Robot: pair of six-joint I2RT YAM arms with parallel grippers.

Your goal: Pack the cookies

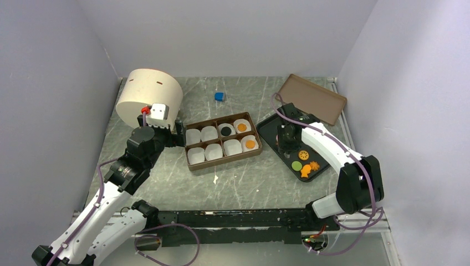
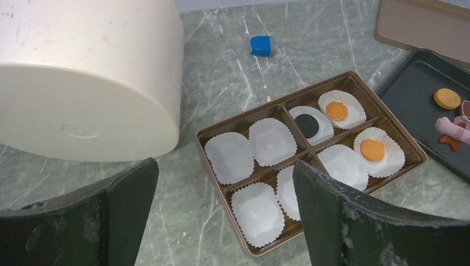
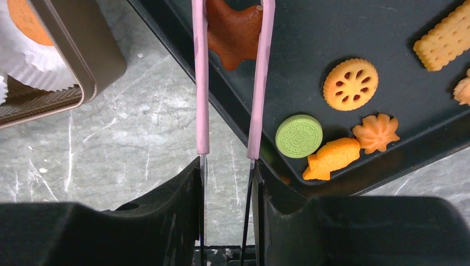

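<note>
Brown star-shaped cookie (image 3: 235, 30) lies on the black rectangular tray (image 3: 343, 22), clamped between the pink-sleeved metal tongs (image 3: 200, 83) squeezed by the right gripper (image 3: 227, 177).

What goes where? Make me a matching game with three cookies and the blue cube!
Things:
1. green cookie
2. black cookie
3. brown star cookie
4. blue cube

Places:
A. on the bare table
B. between the pink tongs
C. in a paper cup in the brown box
D. lying free on the black tray

Pairs: 1-D, 2-C, 3-B, 4-A
</note>
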